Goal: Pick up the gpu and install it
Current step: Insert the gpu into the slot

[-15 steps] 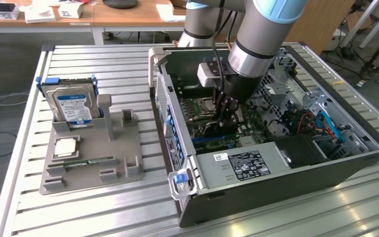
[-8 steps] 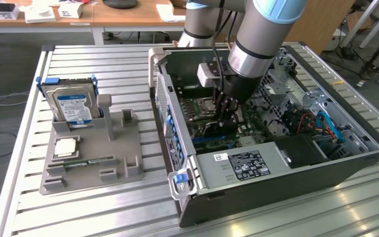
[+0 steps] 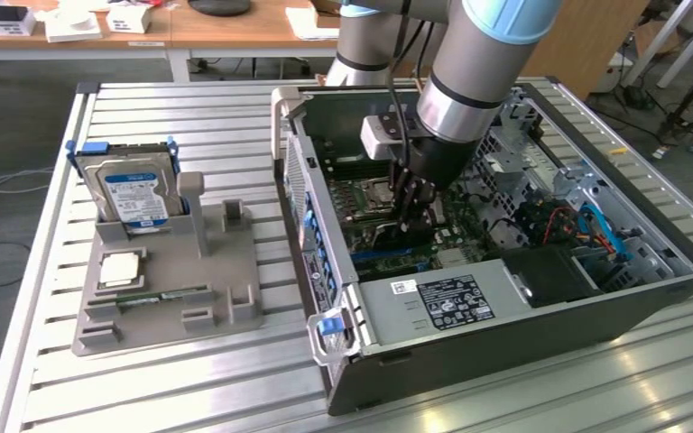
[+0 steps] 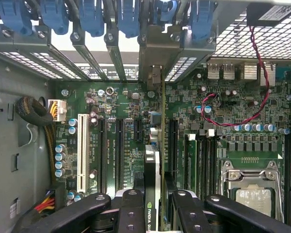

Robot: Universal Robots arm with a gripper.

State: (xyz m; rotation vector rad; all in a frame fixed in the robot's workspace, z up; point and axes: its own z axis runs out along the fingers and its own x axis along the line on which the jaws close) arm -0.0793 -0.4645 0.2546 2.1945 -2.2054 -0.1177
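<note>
In the wrist view the gpu (image 4: pixel 151 170) stands edge-on between my fingers (image 4: pixel 131 206), a thin dark card with a green logo on its black face. Its silver end bracket (image 4: pixel 155 77) reaches the rear slot openings of the case. My gripper (image 4: pixel 156 196) is opening around the gpu above the motherboard (image 4: pixel 121 141), in line with the long black expansion slots. Whether the card's edge sits in a slot I cannot tell. In the exterior view my gripper (image 3: pixel 417 203) reaches down into the open computer case (image 3: pixel 503 352).
Blue slot latches (image 4: pixel 126 19) line the case's rear wall. The processor socket (image 4: pixel 252 194) lies beside the card. On the exterior view's left, a grey holder (image 3: pixel 220 271) carries a blue-labelled hard drive (image 3: pixel 136 194), a processor chip (image 3: pixel 120 269) and a RAM stick (image 3: pixel 154 296).
</note>
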